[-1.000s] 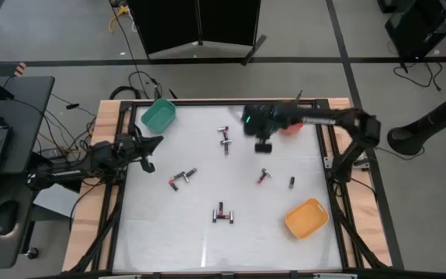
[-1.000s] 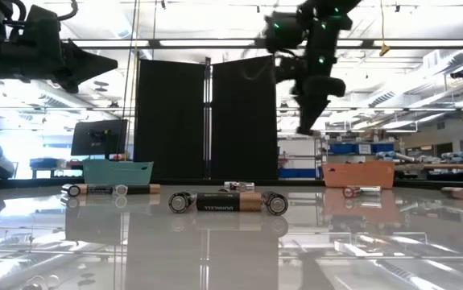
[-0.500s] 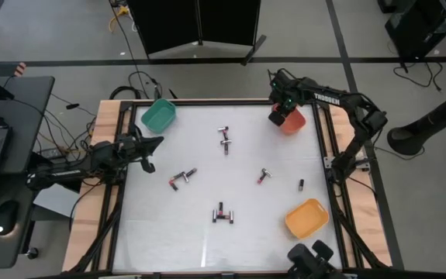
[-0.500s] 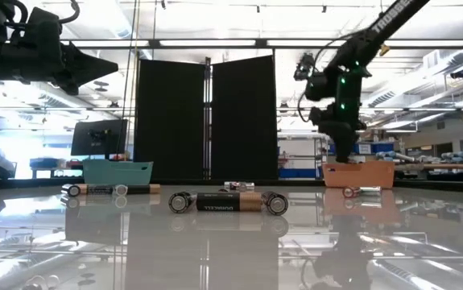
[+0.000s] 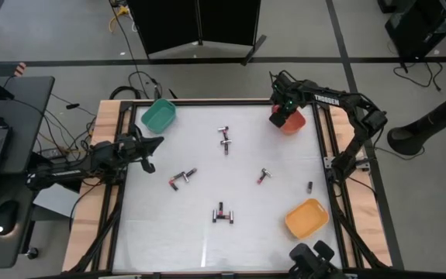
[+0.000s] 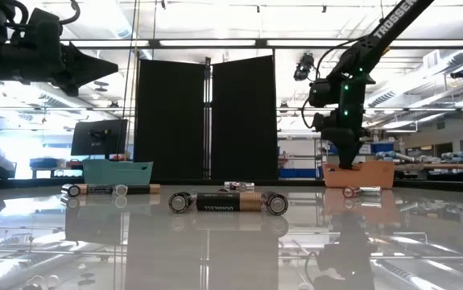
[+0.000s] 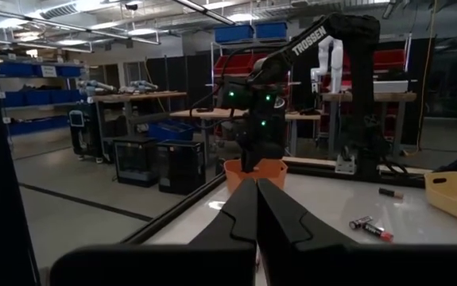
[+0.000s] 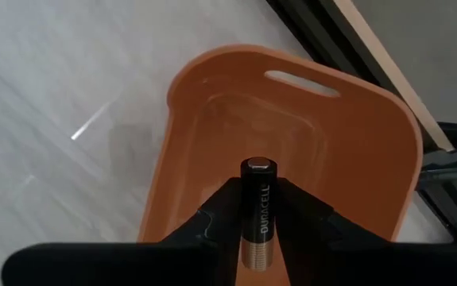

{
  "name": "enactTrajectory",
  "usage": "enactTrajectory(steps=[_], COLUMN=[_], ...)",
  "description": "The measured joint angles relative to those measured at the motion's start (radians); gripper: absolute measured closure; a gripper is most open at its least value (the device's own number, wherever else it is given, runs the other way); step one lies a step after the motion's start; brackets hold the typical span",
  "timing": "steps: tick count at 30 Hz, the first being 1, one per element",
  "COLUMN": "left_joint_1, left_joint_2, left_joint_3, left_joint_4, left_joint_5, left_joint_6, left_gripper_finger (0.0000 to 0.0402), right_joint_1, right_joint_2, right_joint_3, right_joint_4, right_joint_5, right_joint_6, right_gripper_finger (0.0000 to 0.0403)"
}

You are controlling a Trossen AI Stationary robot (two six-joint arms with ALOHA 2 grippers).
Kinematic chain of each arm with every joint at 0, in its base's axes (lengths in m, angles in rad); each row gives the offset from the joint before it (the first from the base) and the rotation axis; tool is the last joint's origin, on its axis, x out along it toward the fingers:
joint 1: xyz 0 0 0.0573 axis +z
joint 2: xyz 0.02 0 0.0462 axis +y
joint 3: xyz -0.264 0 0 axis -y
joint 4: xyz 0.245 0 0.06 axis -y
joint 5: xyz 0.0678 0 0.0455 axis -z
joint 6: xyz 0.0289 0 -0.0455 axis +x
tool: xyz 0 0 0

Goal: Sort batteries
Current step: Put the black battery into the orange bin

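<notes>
Right end effector (image 8: 258,230) poised over the orange bin (image 8: 355,183) at the far right corner of the worktop (image 5: 207,232), fingers clamped on a black-and-copper battery (image 8: 257,210) standing between them, its tip aimed into the bin's hollow. Seen from above at the same bin (image 5: 288,122); seen from table height dipping toward it (image 6: 358,173). Left end effector (image 5: 146,164) parked over the left edge, fingers clenched on nothing, tips pressed together (image 7: 256,208). Teal bin (image 5: 159,115) at the far left corner, yellow bin (image 5: 306,218) near the right front. Loose batteries scattered on the worktop: a cluster far centre (image 5: 225,138), a cluster left of centre (image 5: 181,178), a pair right of centre (image 5: 263,176), one by the right edge (image 5: 309,187), a cluster near front centre (image 5: 222,213).
</notes>
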Motion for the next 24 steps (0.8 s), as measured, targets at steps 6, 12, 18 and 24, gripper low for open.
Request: enactTrajectory(steps=[6, 12, 18, 24], left_joint_1=[0.000, 0.000, 0.000, 0.000], left_joint_2=[0.000, 0.000, 0.000, 0.000], left_joint_3=[0.000, 0.000, 0.000, 0.000], left_joint_4=[-0.026, -0.043, -0.043, -0.043], left_joint_5=[0.006, 0.010, 0.011, 0.012], left_joint_6=[-0.010, -0.026, -0.026, -0.026], left_gripper_finger=[0.0396, 0.0396, 0.0396, 0.0396], right_joint_1=[-0.011, -0.015, -0.017, -0.034], right_joint_2=[0.000, 0.000, 0.000, -0.001], right_joint_3=[0.000, -0.016, -0.078, -0.126], right_joint_4=[0.000, 0.011, 0.058, 0.121], right_joint_5=[-0.016, -0.031, -0.033, -0.034], right_joint_6=[-0.003, 0.031, 0.053, 0.075], right_gripper_finger=[0.0339, 0.0345, 0.0342, 0.0340])
